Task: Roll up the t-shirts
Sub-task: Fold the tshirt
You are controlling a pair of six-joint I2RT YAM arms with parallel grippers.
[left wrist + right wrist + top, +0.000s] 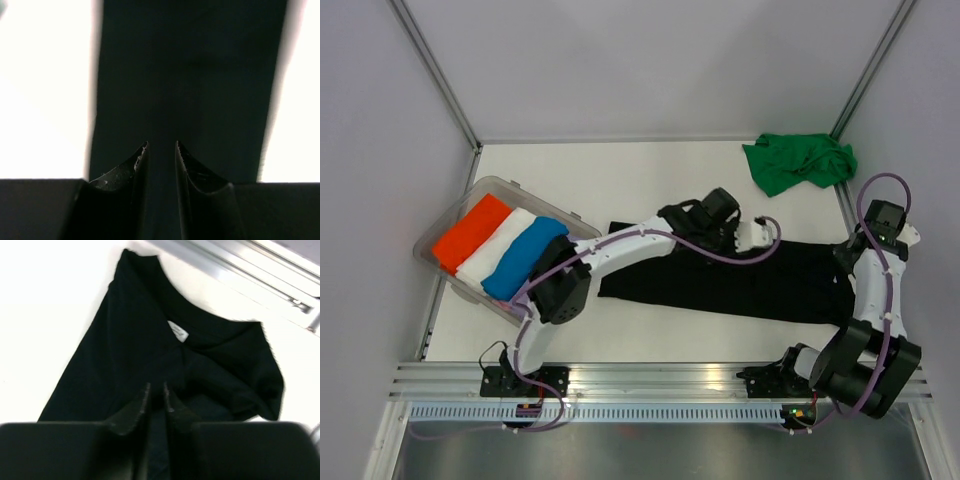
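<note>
Two narrowly parted tools work the black t-shirt [720, 282], a strip spanning 9 to 3 o'clock: left gripper [161, 145] mid-strip, right gripper [156, 386] at its 3 o'clock collar, likely to start rolling, though I cannot tell if either pinches cloth; green t-shirt [798, 163] waits at 1 o'clock.

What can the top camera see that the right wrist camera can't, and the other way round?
Only the top view: the crumpled bright green fabric t-shirt and the clear plastic bin holding orange, white and blue rolls. Clear only in the right wrist view: the small white neck label. Both: the long black fabric t-shirt.
</note>
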